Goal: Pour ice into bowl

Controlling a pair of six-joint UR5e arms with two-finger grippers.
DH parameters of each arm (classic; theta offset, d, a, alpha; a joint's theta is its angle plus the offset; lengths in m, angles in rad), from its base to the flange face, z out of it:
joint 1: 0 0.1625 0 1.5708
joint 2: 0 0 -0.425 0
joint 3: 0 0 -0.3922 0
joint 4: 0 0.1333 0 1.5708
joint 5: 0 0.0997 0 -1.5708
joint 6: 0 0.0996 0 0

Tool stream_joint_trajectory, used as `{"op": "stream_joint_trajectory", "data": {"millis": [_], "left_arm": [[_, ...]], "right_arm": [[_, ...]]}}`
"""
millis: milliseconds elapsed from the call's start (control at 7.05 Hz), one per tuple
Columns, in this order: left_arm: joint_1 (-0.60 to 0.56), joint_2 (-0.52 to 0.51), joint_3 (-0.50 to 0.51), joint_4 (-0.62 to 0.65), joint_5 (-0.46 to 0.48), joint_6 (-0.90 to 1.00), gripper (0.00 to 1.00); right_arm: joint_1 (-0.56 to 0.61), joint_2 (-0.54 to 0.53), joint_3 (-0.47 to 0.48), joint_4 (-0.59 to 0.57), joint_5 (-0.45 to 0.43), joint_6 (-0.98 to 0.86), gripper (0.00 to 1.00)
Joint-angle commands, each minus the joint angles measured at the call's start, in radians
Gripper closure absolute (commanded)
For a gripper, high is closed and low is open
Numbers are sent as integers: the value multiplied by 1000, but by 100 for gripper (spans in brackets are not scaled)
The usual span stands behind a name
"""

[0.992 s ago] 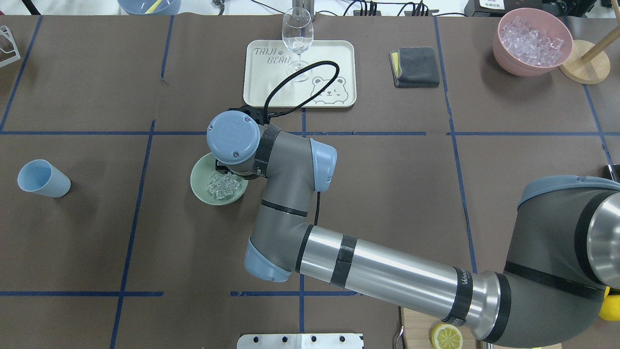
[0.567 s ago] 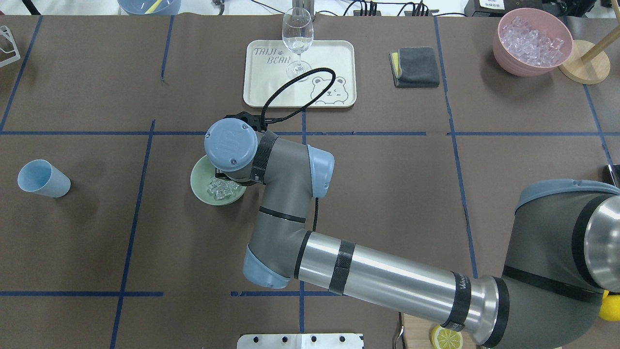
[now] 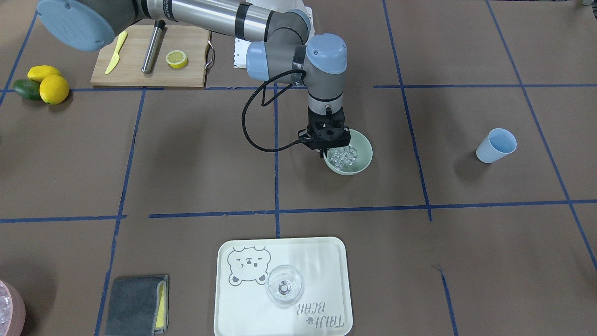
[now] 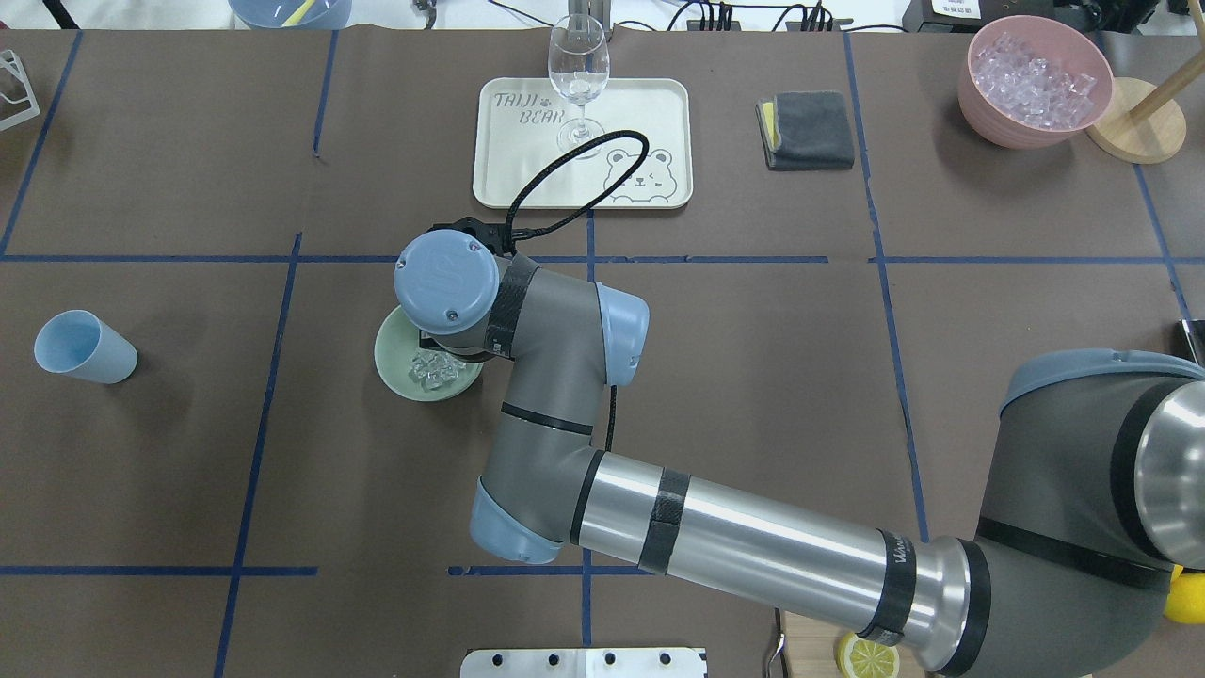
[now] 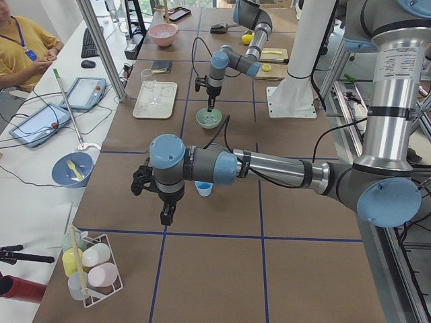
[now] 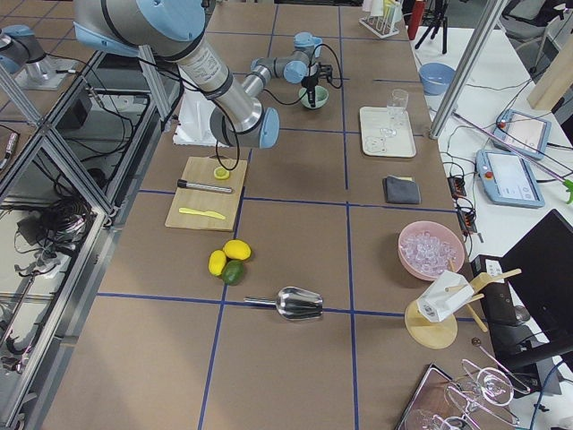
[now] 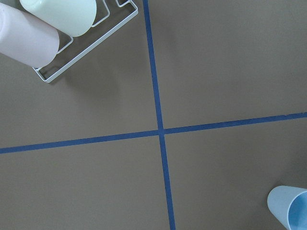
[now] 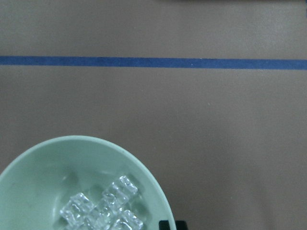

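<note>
The pale green bowl stands on the brown table left of centre and shows in the overhead view and in the right wrist view. A small heap of clear ice lies in it, also seen from above. My right gripper points down at the bowl's rim, its tips close together astride the rim. The empty blue cup stands far left. My left gripper hangs above the table near the cup; I cannot tell whether it is open.
A cream tray with a wine glass sits beyond the bowl. A grey cloth and a pink bowl of ice are at the far right. A cutting board and a rack of cups lie near the edges.
My right wrist has moved a little left and toward the robot, over the bowl. The bowl and its ice have shifted slightly with it.
</note>
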Motion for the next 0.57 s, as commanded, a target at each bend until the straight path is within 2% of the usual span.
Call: {"op": "stream_joint_trajectory", "data": {"millis": [0, 142, 425], "left_arm": [[0, 0, 0, 0, 0, 0, 0], [0, -1, 0, 0, 0, -1, 0], [0, -1, 2, 0, 0, -1, 0]], "right_arm": [[33, -25, 86, 27, 16, 6, 100], [91, -98, 185, 25, 83, -2, 100], [267, -277, 391, -13, 310, -121, 100]]}}
